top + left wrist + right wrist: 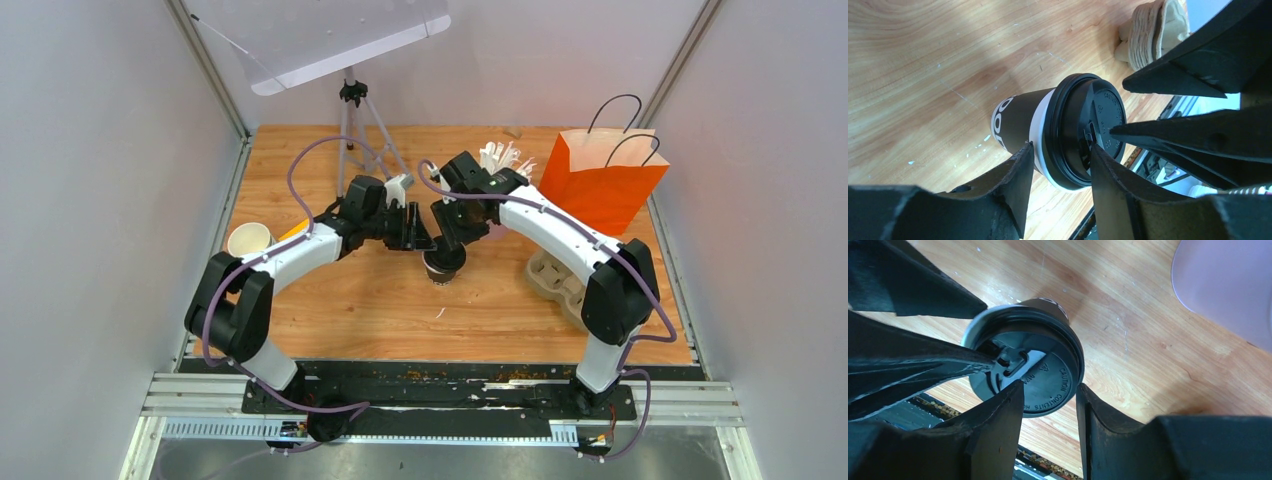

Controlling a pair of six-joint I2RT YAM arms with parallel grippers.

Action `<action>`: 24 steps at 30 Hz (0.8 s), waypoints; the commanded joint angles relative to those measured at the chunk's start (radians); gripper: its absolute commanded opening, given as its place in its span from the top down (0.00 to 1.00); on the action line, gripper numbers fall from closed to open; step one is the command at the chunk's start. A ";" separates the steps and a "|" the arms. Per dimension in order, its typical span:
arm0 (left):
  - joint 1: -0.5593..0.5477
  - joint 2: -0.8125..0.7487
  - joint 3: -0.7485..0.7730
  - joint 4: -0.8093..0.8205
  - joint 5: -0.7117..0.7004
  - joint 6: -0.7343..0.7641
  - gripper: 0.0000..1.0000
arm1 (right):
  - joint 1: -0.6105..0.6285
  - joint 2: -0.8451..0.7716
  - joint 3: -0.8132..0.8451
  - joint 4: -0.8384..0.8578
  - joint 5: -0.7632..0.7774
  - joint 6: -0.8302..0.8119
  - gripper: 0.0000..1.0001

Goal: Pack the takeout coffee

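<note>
One takeout coffee cup [442,266] stands on the wooden table between both arms. It has a dark wall with white lettering, a white rim band and a round black lid [1083,131], which also shows in the right wrist view [1048,375]. My left gripper [1060,152] is open and straddles the lid's rim, one fingertip at the white band and the other on the lid's top. My right gripper [1048,390] is open too, with one finger on the lid's top and the other just outside the rim. A second, lidless pale cup [249,238] stands at the far left.
An orange paper bag [603,180] stands at the back right. The brown pulp tray [553,276] lies under my right arm and shows in the left wrist view [1153,30]. White straws [503,157] stand behind my right wrist. A tripod [352,125] stands at the back.
</note>
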 commanded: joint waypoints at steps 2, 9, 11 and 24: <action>-0.021 -0.040 0.042 -0.090 -0.068 0.103 0.49 | -0.020 -0.055 -0.031 0.020 0.043 0.008 0.57; -0.025 -0.061 0.018 -0.061 -0.049 0.092 0.46 | -0.029 -0.101 -0.073 0.042 0.135 0.031 0.58; -0.024 -0.060 0.011 -0.053 -0.049 0.089 0.43 | -0.029 -0.101 -0.091 0.050 0.175 0.033 0.58; -0.025 -0.055 -0.002 -0.036 -0.036 0.078 0.32 | -0.032 -0.096 -0.184 0.106 0.244 0.044 0.58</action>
